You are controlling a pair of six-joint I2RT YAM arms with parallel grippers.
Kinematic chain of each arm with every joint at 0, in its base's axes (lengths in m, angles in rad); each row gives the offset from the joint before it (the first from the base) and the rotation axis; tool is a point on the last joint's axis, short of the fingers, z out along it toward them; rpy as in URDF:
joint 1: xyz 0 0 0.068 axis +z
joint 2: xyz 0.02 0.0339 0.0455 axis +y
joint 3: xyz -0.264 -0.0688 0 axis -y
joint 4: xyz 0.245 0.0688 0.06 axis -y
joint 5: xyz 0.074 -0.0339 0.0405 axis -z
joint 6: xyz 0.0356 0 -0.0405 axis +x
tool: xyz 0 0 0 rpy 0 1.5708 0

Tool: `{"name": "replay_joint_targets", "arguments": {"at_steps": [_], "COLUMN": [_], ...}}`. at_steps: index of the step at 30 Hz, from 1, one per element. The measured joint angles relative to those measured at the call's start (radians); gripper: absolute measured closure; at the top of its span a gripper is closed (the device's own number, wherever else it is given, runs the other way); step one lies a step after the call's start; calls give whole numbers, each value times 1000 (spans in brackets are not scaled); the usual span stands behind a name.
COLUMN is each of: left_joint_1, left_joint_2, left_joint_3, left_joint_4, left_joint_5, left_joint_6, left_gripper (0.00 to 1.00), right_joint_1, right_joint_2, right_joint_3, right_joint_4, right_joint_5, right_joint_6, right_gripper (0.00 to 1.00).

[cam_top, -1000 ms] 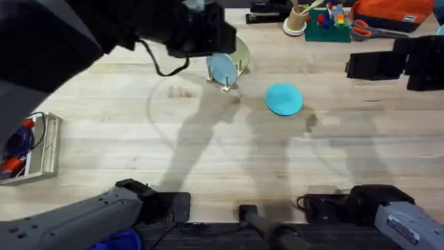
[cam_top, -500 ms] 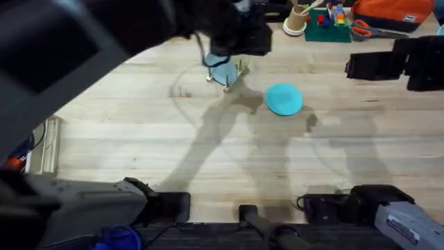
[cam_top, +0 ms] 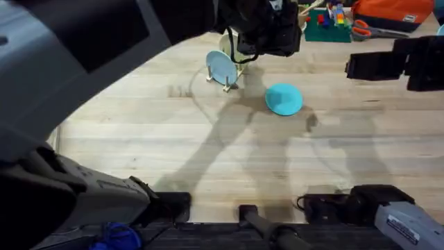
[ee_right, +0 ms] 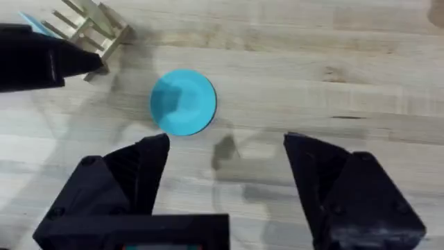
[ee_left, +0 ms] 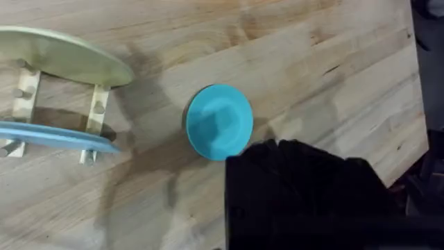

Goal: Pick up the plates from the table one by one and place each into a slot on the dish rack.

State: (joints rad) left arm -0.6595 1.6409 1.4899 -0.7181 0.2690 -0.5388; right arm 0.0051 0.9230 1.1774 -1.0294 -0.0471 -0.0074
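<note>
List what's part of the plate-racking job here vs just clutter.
Job: turquoise plate flat on the table; dish rack holding the pale blue plate and the yellow-green plate.

Clutter: scissors, cup of utensils, stapler, orange bag, tray.

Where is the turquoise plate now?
The turquoise plate lies flat on the table, just right of the dish rack in the overhead view.

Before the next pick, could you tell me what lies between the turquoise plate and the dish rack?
Bare table; the overhead view shows nothing between the turquoise plate and the dish rack.
</note>
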Motion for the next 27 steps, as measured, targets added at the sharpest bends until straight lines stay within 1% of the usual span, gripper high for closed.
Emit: {"name": "replay_joint_targets", "arguments": {"at_steps": [5,8,14,17,27], "left_joint_1": [1,2,24,35,39], "left_joint_2": [0,1,25,50,71], "left_joint_3": [0,0,0,0,0], "left_joint_4": [-5,-10,-10,-11,-11], "left_joint_5": [0,6,78,95,105], "left_joint_6": [-1,-23,-98,-118,-136], "left_gripper": [961,961,962,961,960], "right_joint_1": [0,0,0,0,0], "right_joint_2": [0,0,0,0,0], "right_joint_3": [0,0,0,0,0], "right_joint_4": [0,0,0,0,0], "right_joint_5": [0,0,0,0,0], "right_joint_6": [0,0,0,0,0], "right_gripper": [8,10,9,7,9]}}
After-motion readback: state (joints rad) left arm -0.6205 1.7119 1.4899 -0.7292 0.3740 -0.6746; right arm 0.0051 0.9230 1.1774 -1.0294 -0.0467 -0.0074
